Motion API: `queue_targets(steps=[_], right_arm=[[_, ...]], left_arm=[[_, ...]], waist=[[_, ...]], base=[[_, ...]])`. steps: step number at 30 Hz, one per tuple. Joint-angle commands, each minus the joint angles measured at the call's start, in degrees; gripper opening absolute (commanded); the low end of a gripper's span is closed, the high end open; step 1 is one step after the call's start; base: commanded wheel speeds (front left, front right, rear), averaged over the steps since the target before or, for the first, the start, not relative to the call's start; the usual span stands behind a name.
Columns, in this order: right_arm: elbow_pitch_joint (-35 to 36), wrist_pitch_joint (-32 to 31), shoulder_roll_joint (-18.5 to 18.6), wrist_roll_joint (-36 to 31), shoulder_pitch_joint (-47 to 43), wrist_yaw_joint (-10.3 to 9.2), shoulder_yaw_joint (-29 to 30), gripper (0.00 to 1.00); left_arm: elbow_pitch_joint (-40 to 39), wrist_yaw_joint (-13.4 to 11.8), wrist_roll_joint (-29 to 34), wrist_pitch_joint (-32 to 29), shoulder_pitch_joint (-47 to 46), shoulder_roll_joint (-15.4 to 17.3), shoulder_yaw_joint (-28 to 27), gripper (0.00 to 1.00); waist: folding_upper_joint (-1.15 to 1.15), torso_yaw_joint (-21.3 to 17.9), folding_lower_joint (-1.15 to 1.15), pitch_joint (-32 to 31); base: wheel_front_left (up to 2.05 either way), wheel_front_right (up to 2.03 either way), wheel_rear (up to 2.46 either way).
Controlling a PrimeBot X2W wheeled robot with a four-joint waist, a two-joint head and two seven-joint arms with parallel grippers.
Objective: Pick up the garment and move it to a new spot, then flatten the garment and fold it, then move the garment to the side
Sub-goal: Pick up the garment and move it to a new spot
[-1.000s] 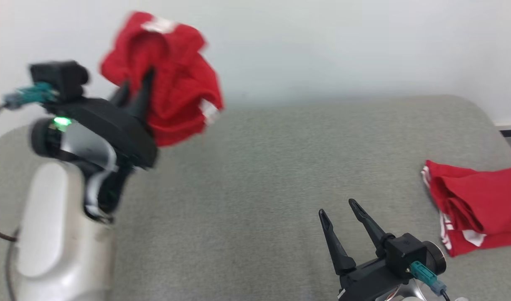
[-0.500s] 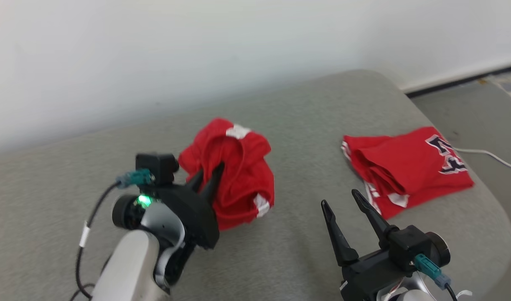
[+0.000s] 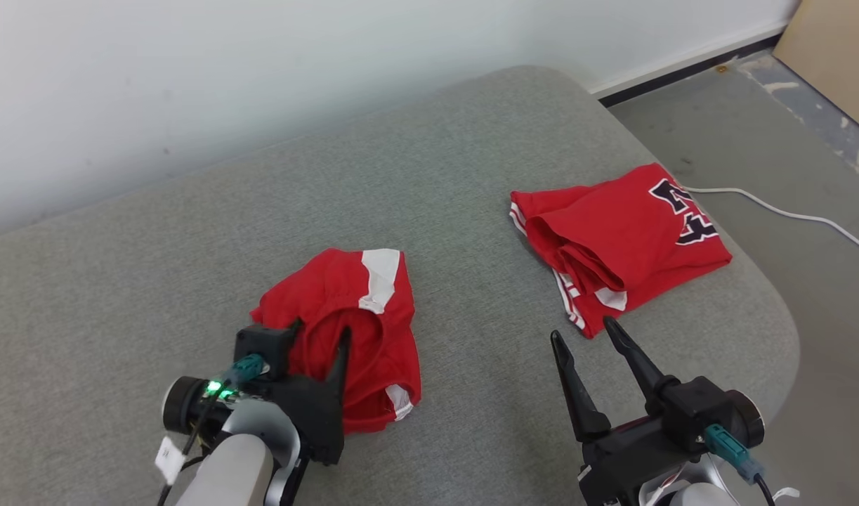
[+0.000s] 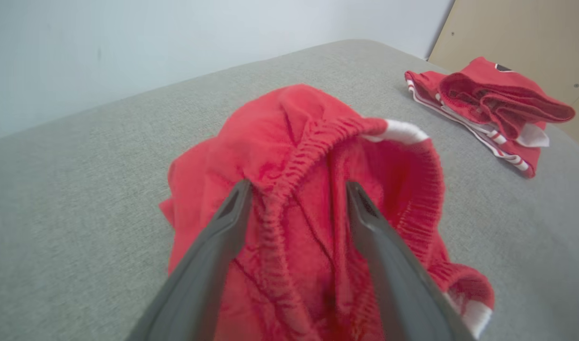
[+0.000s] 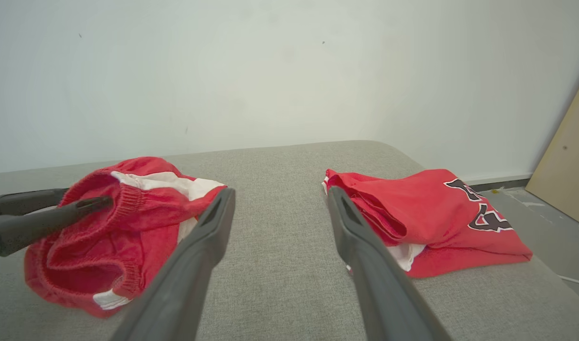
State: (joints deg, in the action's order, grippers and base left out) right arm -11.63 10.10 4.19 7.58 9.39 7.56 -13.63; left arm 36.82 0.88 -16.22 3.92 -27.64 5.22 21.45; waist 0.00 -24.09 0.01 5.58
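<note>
My left claw (image 3: 322,327) gapes wide astride the waistband (image 4: 289,184) of the red garment (image 3: 359,302), gripping nothing; it lies crumpled on the grey counter (image 3: 436,161) just ahead. It looks light, limp and quick to bunch, so I'd pinch that elastic. My right claw (image 3: 581,329) is open and empty; a folded red jersey (image 3: 626,239) lies well clear, rightward

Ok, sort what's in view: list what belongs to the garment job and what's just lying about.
Job in hand:
crumpled red shorts
left hand, open, fingers astride the waistband
right hand, open and empty
grey cushion under it all

Lying about:
folded red jersey on the cushion's right side
white cable on the floor
tan board at the far right
</note>
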Motion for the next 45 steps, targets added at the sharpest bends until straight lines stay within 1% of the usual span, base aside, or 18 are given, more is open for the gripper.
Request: queue_targets(steps=[1,4,7,10,13,16,18,24,27,30,38,43,45], right_arm=[[0.1,0.2,-0.2,-0.3,-0.3,-0.17,0.4,1.0],[0.2,0.4,-0.2,-0.7,-0.9,-0.17,1.5,1.0],[0.7,0.4,-0.3,-0.9,-1.5,-0.17,3.2,1.0],[0.9,0.3,-0.2,-1.3,-2.6,-0.17,4.6,1.0],[0.7,0.0,0.3,-1.9,-3.4,-0.17,6.0,1.0],[0.2,-0.1,0.4,-2.4,-4.1,-0.17,7.3,1.0],[0.0,0.0,0.7,-2.4,-4.7,-0.17,8.3,1.0],[-1.2,0.6,1.4,-2.9,-6.5,-0.17,10.4,1.0],[-2.3,0.9,1.7,-2.9,-7.3,-0.17,10.6,1.0],[-2.8,1.0,1.6,-3.1,-7.9,-0.17,10.5,1.0],[-3.8,1.1,1.2,-2.4,-8.3,-0.17,9.4,1.0],[-4.1,1.4,1.2,-2.2,-8.2,-0.18,9.0,1.0],[-4.2,1.4,1.2,-2.2,-8.1,-0.18,8.9,1.0]], left_arm=[[0.2,-0.5,0.5,1.7,0.0,0.2,-0.3,1.0],[-0.7,-1.3,-1.3,7.6,1.3,-0.4,-2.2,1.0],[-3.2,-2.4,-2.8,10.5,3.4,-0.4,-4.5,1.0],[-7.6,-3.9,-2.7,11.2,6.7,-0.1,-7.1,1.0],[-14.5,-5.2,-1.2,11.2,11.1,0.1,-10.3,1.0],[-20.1,-6.0,0.4,11.2,16.0,0.0,-13.4,1.0],[-21.8,-6.4,1.2,11.2,19.2,-0.3,-14.9,1.0],[-26.8,-6.1,3.4,11.2,26.1,-0.5,-18.9,1.0],[-29.1,-5.1,3.9,11.2,28.9,-0.7,-21.4,1.0],[-31.2,-4.7,4.8,11.2,32.0,-1.1,-23.3,1.0],[-33.8,-3.2,6.9,11.2,37.2,-1.8,-25.3,1.0],[-34.5,-2.9,7.5,11.2,37.7,-2.1,-25.5,1.0],[-34.6,-3.1,7.6,11.2,37.6,-2.1,-25.7,1.0]], waist=[[0.0,1.6,-0.01,-0.7],[0.0,3.7,-0.01,-1.8],[0.0,6.0,-0.01,-2.7],[0.0,8.7,-0.01,-3.8],[0.0,11.2,-0.01,-4.9],[0.0,13.2,-0.01,-6.0],[0.0,14.4,-0.01,-6.6],[0.0,16.6,-0.01,-8.2],[0.0,17.3,-0.01,-8.8],[0.0,17.7,-0.01,-9.5],[0.0,18.2,-0.01,-10.4],[0.0,18.6,-0.01,-10.4],[0.0,18.6,-0.01,-10.3]], base=[[0.0,0.0,0.0],[0.0,0.0,0.0],[0.0,0.0,0.0],[0.0,0.0,0.0],[0.0,0.0,0.0],[0.0,0.0,0.0],[0.0,0.0,0.0],[0.0,0.0,0.0],[0.0,0.0,0.0],[0.0,0.0,0.0],[0.0,0.0,0.0],[0.0,0.0,0.0],[0.0,0.0,0.0]])
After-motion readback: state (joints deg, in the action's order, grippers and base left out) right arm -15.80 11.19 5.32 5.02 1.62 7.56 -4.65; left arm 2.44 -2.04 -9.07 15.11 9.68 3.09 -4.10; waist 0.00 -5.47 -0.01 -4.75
